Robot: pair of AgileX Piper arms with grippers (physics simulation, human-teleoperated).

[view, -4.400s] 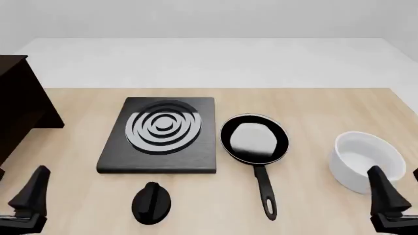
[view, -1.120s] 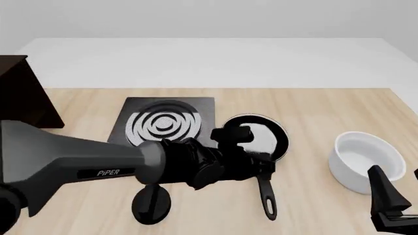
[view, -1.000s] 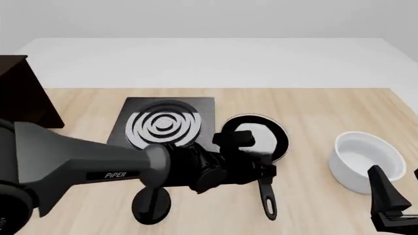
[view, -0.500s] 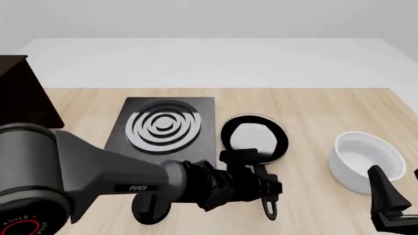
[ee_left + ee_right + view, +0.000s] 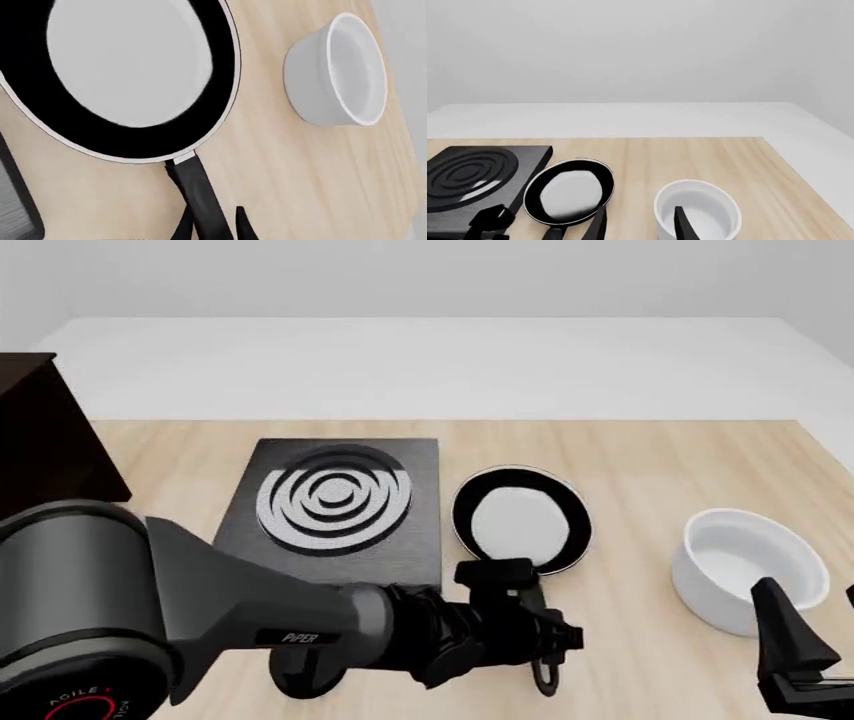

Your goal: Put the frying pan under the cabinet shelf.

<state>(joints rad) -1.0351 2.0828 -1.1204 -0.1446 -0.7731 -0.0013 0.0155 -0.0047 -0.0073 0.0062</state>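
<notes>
The frying pan [image 5: 521, 520] lies flat on the table right of the stove plate, its thin handle [image 5: 539, 645] pointing toward the near edge. My left gripper [image 5: 541, 633] is low over that handle. In the left wrist view the pan [image 5: 127, 75] fills the upper left of the frame, and the left gripper [image 5: 212, 227] straddles the handle [image 5: 199, 192], one finger on each side with a small gap showing. The dark cabinet shelf [image 5: 38, 455] stands at the far left edge. My right gripper [image 5: 817, 632] [image 5: 639, 224] hangs open near the white bowl.
A square black stove plate [image 5: 334, 508] with white rings sits between the cabinet and the pan. A white bowl [image 5: 747, 568] [image 5: 340, 70] stands to the right. A black knob-like object [image 5: 304, 665] lies near the front edge, partly behind my left arm.
My left arm has swung in from the left and slid down along the pan's handle toward the near edge, lowering onto it. The pan, bowl and right arm have stayed put.
</notes>
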